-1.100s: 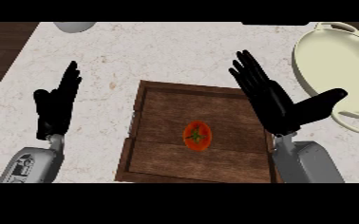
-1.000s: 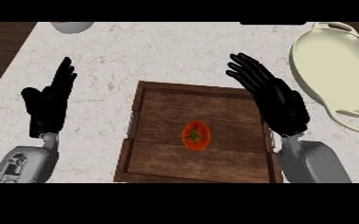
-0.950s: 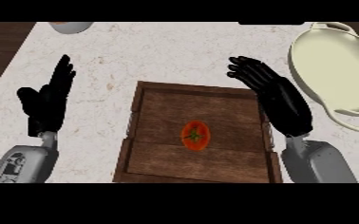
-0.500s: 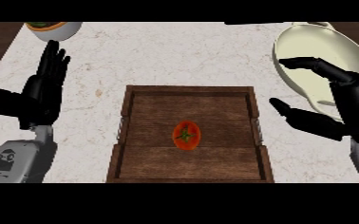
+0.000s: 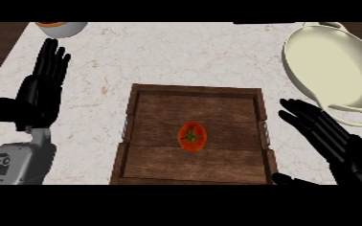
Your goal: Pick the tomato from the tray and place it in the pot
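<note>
While the tomato (image 5: 192, 136) sits mid-tray (image 5: 141, 139) near the counter's (image 5: 176, 52) front edge, right hand (image 5: 326, 139) spreads open beside the tray, left hand (image 5: 41, 93) open at left edge, pot (image 5: 326, 72) far right.

Black left hand (image 5: 39, 93) on grey forearm (image 5: 25, 160), glossy black right hand (image 5: 329, 141), slender segmented fingers

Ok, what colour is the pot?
The pot is a pale cream, off-white inside and out; the head view shows it at the counter's right.
</note>
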Controlling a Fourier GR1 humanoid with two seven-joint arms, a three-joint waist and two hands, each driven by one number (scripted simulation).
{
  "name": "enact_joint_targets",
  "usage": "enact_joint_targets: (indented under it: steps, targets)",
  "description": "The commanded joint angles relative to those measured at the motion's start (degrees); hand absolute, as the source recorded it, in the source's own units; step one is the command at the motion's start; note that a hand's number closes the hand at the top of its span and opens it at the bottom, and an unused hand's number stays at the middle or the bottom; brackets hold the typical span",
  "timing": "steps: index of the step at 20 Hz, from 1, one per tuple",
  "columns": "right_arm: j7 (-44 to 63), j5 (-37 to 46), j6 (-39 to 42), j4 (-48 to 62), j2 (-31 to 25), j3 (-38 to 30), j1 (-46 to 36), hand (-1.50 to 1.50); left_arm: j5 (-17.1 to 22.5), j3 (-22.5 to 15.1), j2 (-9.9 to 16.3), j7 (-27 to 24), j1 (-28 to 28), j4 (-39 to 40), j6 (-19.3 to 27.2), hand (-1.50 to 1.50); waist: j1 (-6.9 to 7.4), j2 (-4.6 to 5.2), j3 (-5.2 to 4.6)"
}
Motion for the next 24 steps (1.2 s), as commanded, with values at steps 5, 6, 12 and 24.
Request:
enact_joint_targets:
  steps: [5, 6, 12, 24]
  targets:
    - [24.81, 16.00, 15.32, -8.33, -1.32, 10.98, -3.72, -1.50, -0.92, -2.03, -1.56, 1.55, -3.12, 0.08, -0.24, 0.00, 2.13, 0.57, -0.10]
    - [27.79, 18.44, 17.01, -9.83, 0.33, 13.86, -4.32, -1.50, 0.33, 0.44, 0.36, 0.69, -2.69, 1.24, -1.96, 0.00, 2.13, 0.54, -0.09]
    - [41.71, 23.09, 27.22, -2.41, 13.76, 23.57, -15.03, -1.50, -0.08, -0.22, -1.28, 0.87, -3.04, 0.75, -2.23, 0.00, 2.42, 0.60, 0.03]
    - [38.80, 25.53, 29.72, 8.93, 23.72, 20.38, -14.24, -1.50, -2.14, 1.28, -3.12, 2.80, 0.09, -2.27, -3.47, 0.00, 1.86, 0.51, 0.14]
